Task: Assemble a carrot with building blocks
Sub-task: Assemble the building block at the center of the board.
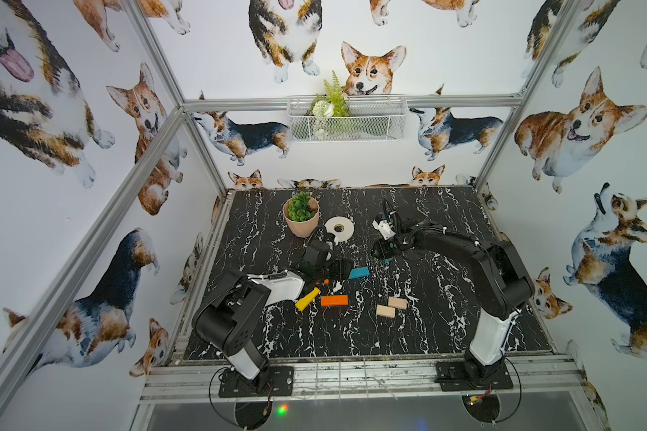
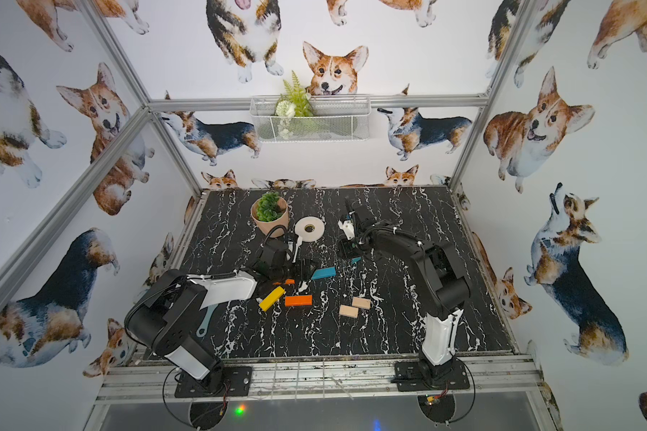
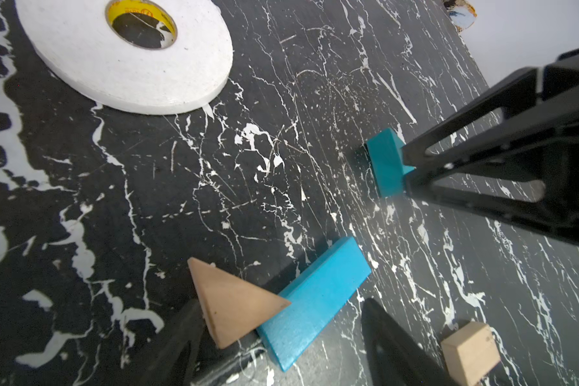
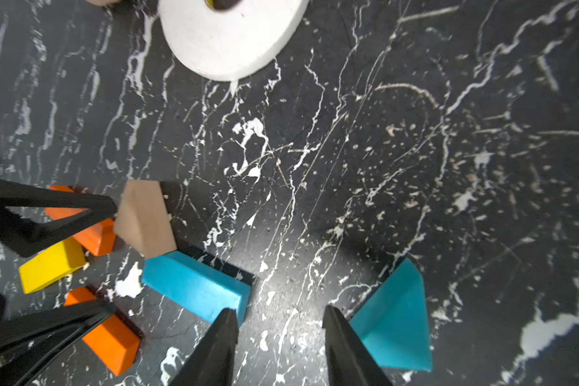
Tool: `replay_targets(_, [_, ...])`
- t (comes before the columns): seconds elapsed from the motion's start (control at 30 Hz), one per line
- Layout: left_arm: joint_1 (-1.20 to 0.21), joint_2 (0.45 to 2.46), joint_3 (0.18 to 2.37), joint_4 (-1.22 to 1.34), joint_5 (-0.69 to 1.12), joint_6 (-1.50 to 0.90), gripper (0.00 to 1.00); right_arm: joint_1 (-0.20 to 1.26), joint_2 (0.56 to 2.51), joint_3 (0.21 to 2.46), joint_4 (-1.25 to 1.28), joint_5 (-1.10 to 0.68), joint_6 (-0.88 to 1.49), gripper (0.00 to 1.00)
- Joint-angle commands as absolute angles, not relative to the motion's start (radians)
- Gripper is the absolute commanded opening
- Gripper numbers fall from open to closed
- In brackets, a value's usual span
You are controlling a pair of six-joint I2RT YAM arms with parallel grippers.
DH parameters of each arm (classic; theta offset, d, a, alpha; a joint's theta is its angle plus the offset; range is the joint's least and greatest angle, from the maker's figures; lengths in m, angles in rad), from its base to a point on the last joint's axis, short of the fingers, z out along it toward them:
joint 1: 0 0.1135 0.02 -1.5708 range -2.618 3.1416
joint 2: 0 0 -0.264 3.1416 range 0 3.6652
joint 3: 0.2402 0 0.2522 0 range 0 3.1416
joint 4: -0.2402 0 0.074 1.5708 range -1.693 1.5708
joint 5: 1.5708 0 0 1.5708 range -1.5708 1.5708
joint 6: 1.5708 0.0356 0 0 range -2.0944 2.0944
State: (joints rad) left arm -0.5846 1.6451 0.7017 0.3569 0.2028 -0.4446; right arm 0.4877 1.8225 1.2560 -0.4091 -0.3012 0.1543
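The building blocks lie loose on the black marble table (image 1: pixel 445 336). My left gripper (image 3: pixel 279 302) stands open low over the wood triangle (image 3: pixel 234 304) and one end of the teal bar (image 3: pixel 318 300). The triangle touches one finger (image 3: pixel 181 337), and the other finger stands well clear of it. My right gripper (image 4: pixel 278 314) is open with only bare table between its fingers. The teal triangle (image 4: pixel 395 320) lies just outside one right finger (image 4: pixel 345 347). A yellow bar (image 1: pixel 307 299), an orange bar (image 1: pixel 334 300) and two plain-wood rectangles (image 1: pixel 397 302) lie nearer the front. A second orange bar (image 4: pixel 94 234) lies under the left gripper.
A white tape roll (image 1: pixel 338 228) lies flat behind the blocks, beside a potted green plant (image 1: pixel 301 216) at the back left. A teal tool (image 2: pixel 206 321) lies under the left arm. A wire basket (image 1: pixel 346 119) hangs on the back wall.
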Motion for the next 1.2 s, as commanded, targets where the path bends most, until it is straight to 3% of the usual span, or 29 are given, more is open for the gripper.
replay_targets(0.0, [-0.584, 1.651, 0.712, 0.365, 0.196, -0.433, 0.78, 0.429, 1.779, 1.215, -0.390, -0.287, 0.164, 0.48])
replay_targets(0.13, [-0.581, 1.653, 0.718, 0.359, 0.199, -0.428, 0.78, 0.376, 1.803, 1.209, -0.429, -0.294, 0.199, 0.49])
replay_targets(1.17, [-0.555, 1.667, 0.746, 0.289, 0.195, -0.395, 0.80, 0.385, 1.894, 1.238, -0.472, -0.402, 0.203, 0.47])
